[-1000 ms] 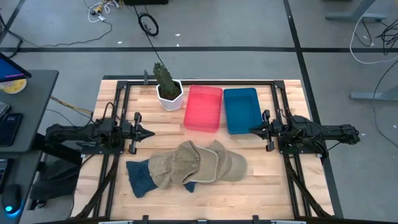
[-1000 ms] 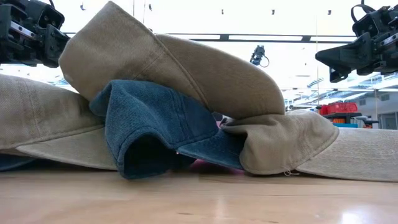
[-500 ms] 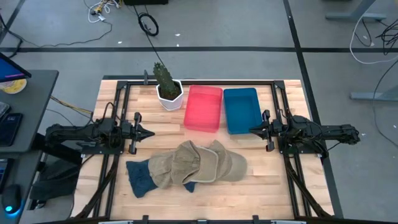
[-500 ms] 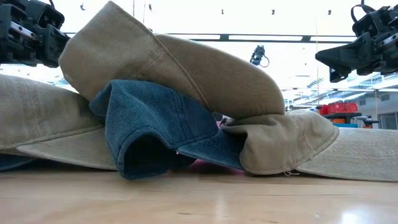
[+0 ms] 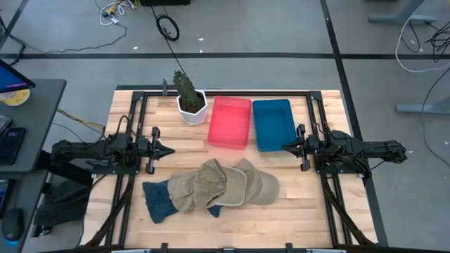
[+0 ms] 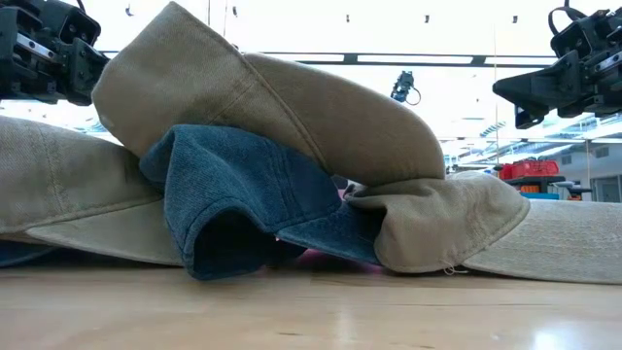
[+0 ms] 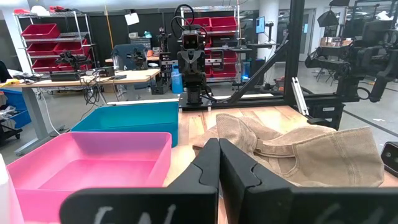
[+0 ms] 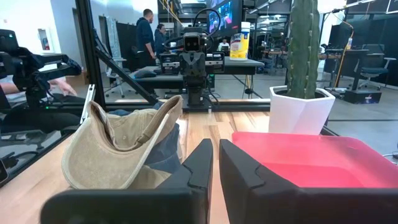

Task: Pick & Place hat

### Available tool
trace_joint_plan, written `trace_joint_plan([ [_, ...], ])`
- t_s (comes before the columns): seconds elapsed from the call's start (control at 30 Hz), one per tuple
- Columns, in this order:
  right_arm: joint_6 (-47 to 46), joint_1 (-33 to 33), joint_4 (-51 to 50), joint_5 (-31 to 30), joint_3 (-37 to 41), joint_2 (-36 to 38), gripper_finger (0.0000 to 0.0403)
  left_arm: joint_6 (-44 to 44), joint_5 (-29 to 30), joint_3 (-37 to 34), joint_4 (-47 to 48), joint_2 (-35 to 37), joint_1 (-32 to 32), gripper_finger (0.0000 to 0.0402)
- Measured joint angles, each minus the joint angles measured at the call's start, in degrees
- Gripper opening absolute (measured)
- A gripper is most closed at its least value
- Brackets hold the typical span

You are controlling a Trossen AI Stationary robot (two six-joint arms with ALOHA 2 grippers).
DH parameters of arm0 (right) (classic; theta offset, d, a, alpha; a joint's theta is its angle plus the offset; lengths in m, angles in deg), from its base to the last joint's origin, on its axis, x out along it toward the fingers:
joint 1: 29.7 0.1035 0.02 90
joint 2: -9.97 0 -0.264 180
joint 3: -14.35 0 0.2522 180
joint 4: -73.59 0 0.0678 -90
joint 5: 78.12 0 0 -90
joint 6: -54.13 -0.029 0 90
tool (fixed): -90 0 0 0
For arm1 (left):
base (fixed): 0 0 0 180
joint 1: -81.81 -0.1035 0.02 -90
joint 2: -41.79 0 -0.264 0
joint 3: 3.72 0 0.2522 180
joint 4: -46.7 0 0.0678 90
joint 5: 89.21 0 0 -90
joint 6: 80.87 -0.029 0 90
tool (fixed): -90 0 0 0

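A heap of hats lies on the wooden table near its front edge. Several tan hats (image 5: 228, 184) overlap, and a blue denim hat (image 5: 159, 199) sticks out under them toward the left. In the low view a tan hat (image 6: 282, 97) rests on top of the blue one (image 6: 243, 194). My left gripper (image 5: 170, 149) hovers shut and level, left of and beyond the heap. My right gripper (image 5: 285, 147) hovers shut and level, right of and beyond it. Both are empty and point at each other.
A pink bin (image 5: 230, 121) and a blue bin (image 5: 274, 124) stand side by side at the far middle of the table. A cactus in a white pot (image 5: 190, 104) stands left of them. A black frame (image 5: 225, 92) runs around the table's edges.
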Motion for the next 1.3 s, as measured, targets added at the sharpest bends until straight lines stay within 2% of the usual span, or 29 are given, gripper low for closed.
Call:
trace_joint_plan([
  [0.93, 0.01, 0.01, -0.01, -0.02, -0.01, 0.00, 0.0034, 0.00, 0.00, -0.01, -0.02, -0.01, -0.01, 0.0003],
  [1.13, 4.25, -0.01, 1.03, -0.02, -0.02, 0.00, 0.0034, 0.00, -0.01, -0.01, 0.00, 0.01, 0.00, 0.0003],
  [1.3, -4.67, 0.01, 3.96, -0.68, 0.00, 0.00, 0.0034, -0.02, -0.01, -0.01, 0.00, 0.01, 0.01, 0.0003],
])
